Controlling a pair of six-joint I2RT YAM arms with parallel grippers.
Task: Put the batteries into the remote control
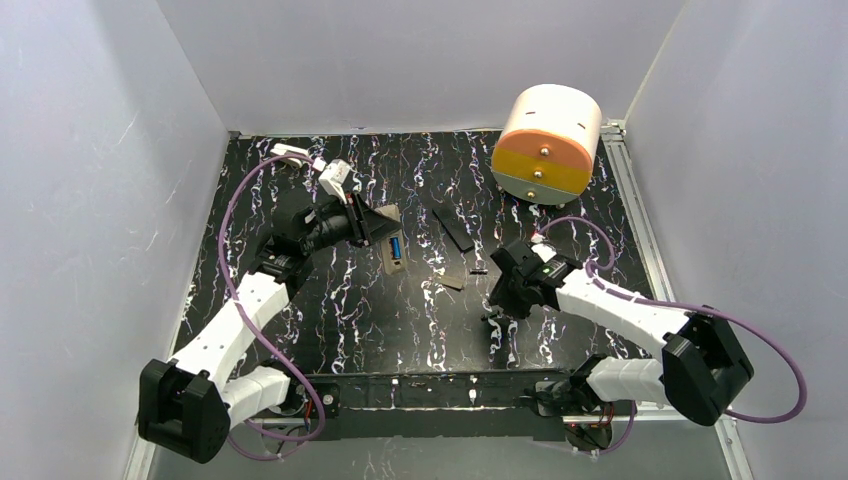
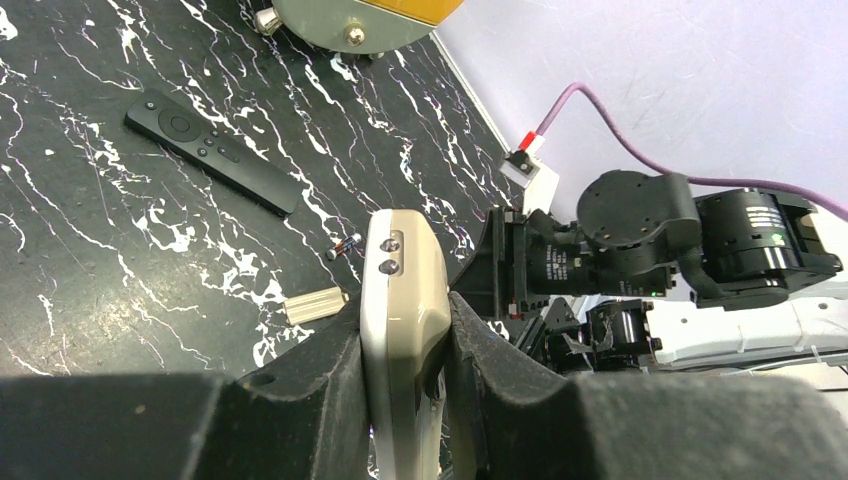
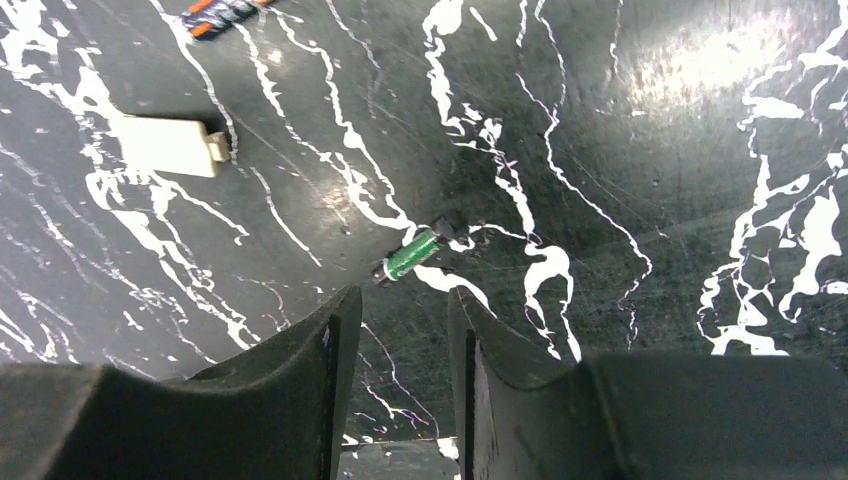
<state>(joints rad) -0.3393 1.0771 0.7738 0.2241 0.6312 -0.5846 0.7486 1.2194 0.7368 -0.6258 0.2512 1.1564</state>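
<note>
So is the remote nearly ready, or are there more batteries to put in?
Not quite. Done: the cover is off, lying on the table, and a blue battery seems to sit inside the remote. In hand: the left gripper clamps the remote, and the open right gripper hangs just above a green battery, not gripping it yet. Left: grab that battery, slot it in, put the cover back.

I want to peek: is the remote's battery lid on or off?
Off. The lid lies on the table; the remote shows a blue battery.
</note>
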